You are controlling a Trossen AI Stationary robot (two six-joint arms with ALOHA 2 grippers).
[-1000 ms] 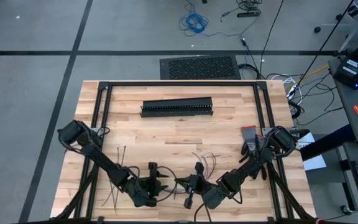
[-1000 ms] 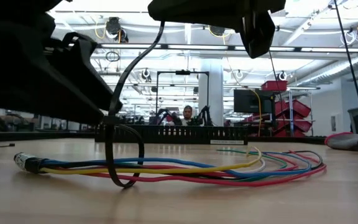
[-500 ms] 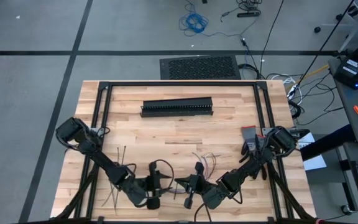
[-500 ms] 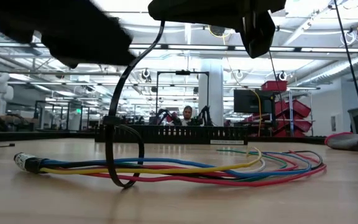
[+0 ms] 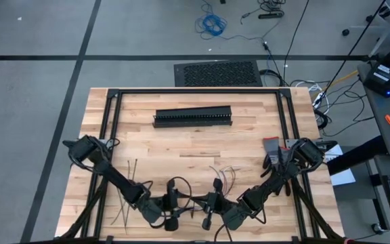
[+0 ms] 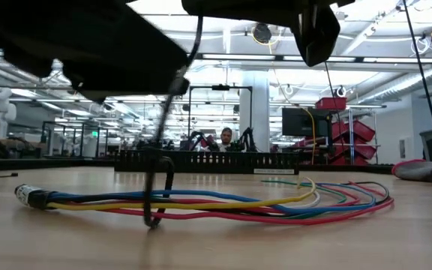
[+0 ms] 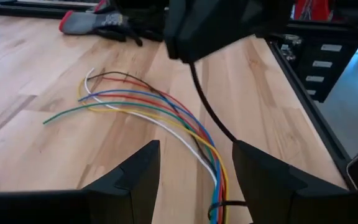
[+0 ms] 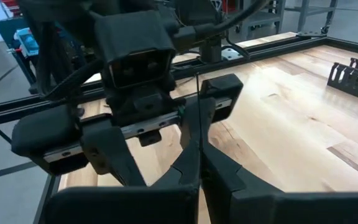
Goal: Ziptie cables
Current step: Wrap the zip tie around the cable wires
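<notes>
High view, table: the wooden table [image 5: 181, 146] carries a black slotted duct [image 5: 193, 117] toward 12 o'clock, and both arms reach in along the 6 o'clock edge.
High view, left gripper: the left gripper [image 5: 171, 203] sits low near 6 o'clock, facing the right gripper [image 5: 210, 207] just beside it.
High view, zipties: spare zipties [image 5: 128, 177] lie loose at about 7 o'clock, beside the left arm.
High view, cables: the free ends of the cables [image 5: 225, 173] fan out at about 5 o'clock, above the right arm.
Low view, cables: the coloured wires lie flat on the wood, running from a capped end at 9 o'clock to a curved spread at 3 o'clock.
Low view, looped ziptie [image 6: 158, 187]: it circles the bundle near the capped end, and its tail rises to the dark grippers overhead.
Left wrist view, left gripper: its fingers [image 7: 132, 180] stand apart with nothing between them, above the wires.
Right wrist view, right gripper: its fingers [image 8: 219, 171] are pressed together, pinching the thin tail of the looped ziptie; the left gripper faces it close by.
</notes>
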